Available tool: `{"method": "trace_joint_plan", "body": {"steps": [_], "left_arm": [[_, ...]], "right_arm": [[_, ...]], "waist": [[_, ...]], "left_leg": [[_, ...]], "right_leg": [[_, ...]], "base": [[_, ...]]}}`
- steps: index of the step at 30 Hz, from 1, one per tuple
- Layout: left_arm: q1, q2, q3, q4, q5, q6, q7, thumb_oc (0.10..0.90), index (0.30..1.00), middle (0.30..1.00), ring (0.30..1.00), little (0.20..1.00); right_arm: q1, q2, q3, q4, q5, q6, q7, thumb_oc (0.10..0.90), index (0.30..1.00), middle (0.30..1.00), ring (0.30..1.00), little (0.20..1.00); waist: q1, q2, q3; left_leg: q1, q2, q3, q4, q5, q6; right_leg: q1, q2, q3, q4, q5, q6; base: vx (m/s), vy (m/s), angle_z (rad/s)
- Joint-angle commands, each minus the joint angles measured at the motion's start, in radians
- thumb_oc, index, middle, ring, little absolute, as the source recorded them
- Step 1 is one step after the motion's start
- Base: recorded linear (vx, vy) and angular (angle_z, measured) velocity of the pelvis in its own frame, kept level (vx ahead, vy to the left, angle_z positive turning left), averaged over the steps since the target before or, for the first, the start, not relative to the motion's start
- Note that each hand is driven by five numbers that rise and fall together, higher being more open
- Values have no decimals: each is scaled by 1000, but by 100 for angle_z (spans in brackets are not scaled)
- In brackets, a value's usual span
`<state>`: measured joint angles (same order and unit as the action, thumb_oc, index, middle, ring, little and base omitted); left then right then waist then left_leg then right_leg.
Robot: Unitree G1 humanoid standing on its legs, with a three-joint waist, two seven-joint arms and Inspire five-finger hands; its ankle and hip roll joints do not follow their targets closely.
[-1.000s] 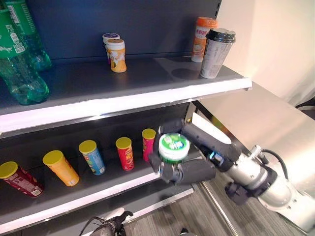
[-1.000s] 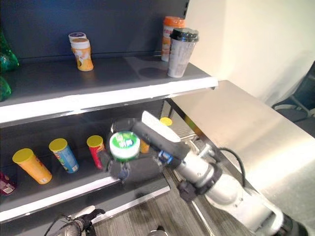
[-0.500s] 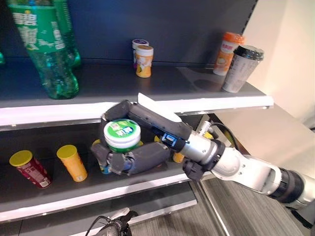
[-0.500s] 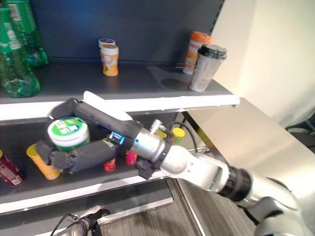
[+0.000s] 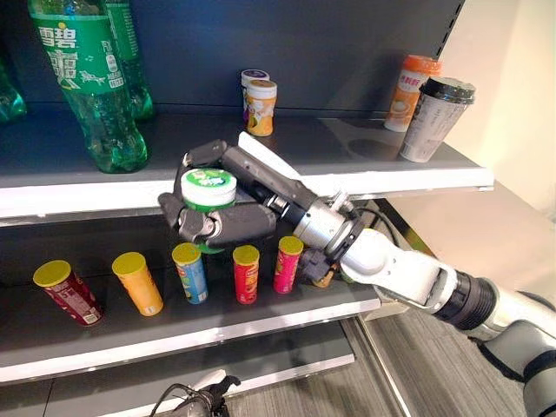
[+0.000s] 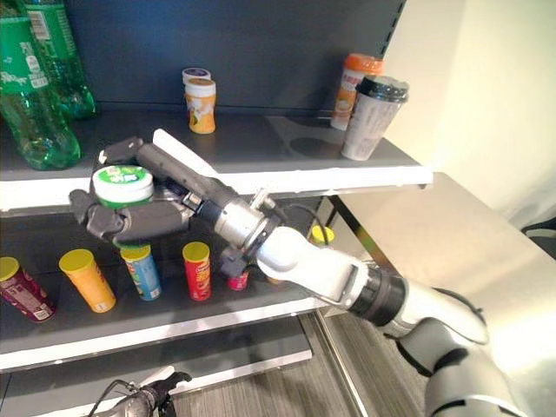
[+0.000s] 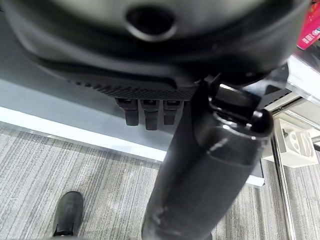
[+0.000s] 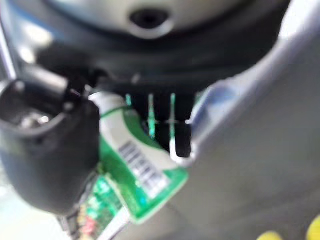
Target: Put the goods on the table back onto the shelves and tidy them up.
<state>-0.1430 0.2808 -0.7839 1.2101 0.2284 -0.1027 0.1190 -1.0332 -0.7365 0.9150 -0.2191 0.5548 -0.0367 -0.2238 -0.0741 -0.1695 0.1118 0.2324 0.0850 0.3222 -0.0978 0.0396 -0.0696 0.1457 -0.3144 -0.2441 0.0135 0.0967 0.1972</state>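
Left eye view showed the right hand (image 5: 217,221) curled around a green tub (image 5: 208,188), which might clip the near shelf edge (image 5: 104,201).

Looks like a shop: dark retail shelves (image 5: 261,178) with pale front edges, stocked with green soda bottles (image 5: 87,87), a row of snack tubes (image 5: 191,271) and lidded drink cups (image 5: 434,117), beside a steel worktop (image 6: 452,252).
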Motion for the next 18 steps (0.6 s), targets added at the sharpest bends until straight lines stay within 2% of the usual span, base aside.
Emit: {"method": "trace_joint_plan", "body": {"steps": [1,3,4,7,9,10,12,18], "left_arm": [[-73,-52,-40,61,4,-25,9,800,900,900,900,900],[-78,-54,-36,57,5,-23,4,800,900,900,900,900],[-82,-50,-33,54,13,-19,4,800,900,900,900,900],[-83,-48,-32,50,19,-16,4,800,900,900,900,900],[-98,-39,-35,23,47,-15,18,800,900,900,900,900],[-100,-31,-30,10,53,-15,22,800,900,900,900,900],[-102,-19,-25,-9,62,-20,31,800,900,900,900,900],[-104,-16,-22,-2,60,-26,43,800,900,900,900,900]], "right_arm": [[-183,9,-6,80,-16,-30,-87,400,300,300,300,300],[-208,39,2,89,-55,-17,-83,400,300,300,300,300],[-257,94,-15,163,-129,1,-95,400,300,300,300,300],[-299,140,-17,219,-169,8,-102,400,300,300,300,300],[-374,299,-53,384,-264,23,-112,400,300,300,300,300],[-382,326,-64,414,-281,24,-112,400,300,300,300,300],[-382,335,-84,440,-310,30,-114,400,300,300,300,300],[-391,267,-109,496,-282,22,-128,400,300,300,300,300]], "waist": [[15,-15,-14],[14,-11,-12],[15,-3,-11],[16,2,-9],[21,25,-4],[18,28,-2],[18,34,0],[15,31,-3]], "left_leg": [[58,-49,-39,11,-131,49],[59,-48,-40,11,-130,49],[59,-47,-42,11,-131,49],[60,-46,-44,11,-132,49],[60,-45,-50,11,-136,50],[61,-46,-53,11,-137,49],[62,-47,-56,11,-139,49],[65,-54,-63,11,-141,49]], "right_leg": [[2,-46,30,-44,172,-18],[3,-46,30,-44,170,-20],[6,-47,26,-43,166,-20],[9,-49,25,-44,166,-21],[17,-55,21,-41,165,-23],[22,-58,16,-42,164,-23],[29,-62,9,-43,166,-21],[37,-70,-6,-41,172,-19]], "base": [[0,0,0],[0,0,0],[0,0,0],[0,0,0],[1,34,0],[6,36,0],[5,14,8],[5,24,20]]}}
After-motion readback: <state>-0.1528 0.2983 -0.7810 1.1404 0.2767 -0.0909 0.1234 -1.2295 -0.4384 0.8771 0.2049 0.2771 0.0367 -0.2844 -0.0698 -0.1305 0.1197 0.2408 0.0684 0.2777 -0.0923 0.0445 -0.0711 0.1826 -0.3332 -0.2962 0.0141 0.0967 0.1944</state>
